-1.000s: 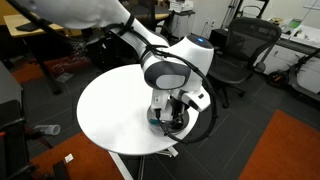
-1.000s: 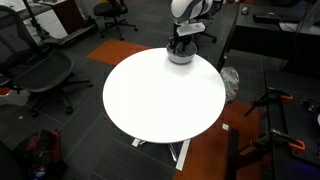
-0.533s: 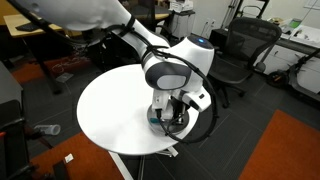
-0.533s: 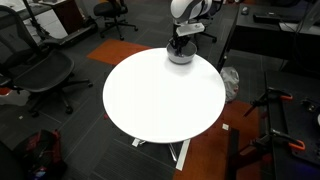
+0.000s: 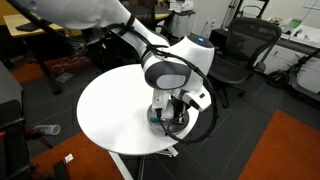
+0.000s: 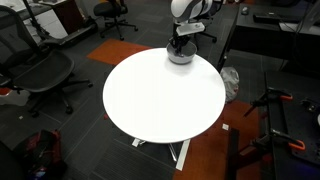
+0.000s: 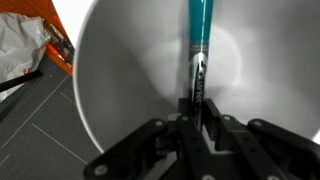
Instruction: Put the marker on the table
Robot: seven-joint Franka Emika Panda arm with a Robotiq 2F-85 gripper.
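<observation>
Teal marker (image 7: 197,45) sits clamped within the end effector (image 7: 197,116).

Even indoor light — soft, low-resolution
</observation>
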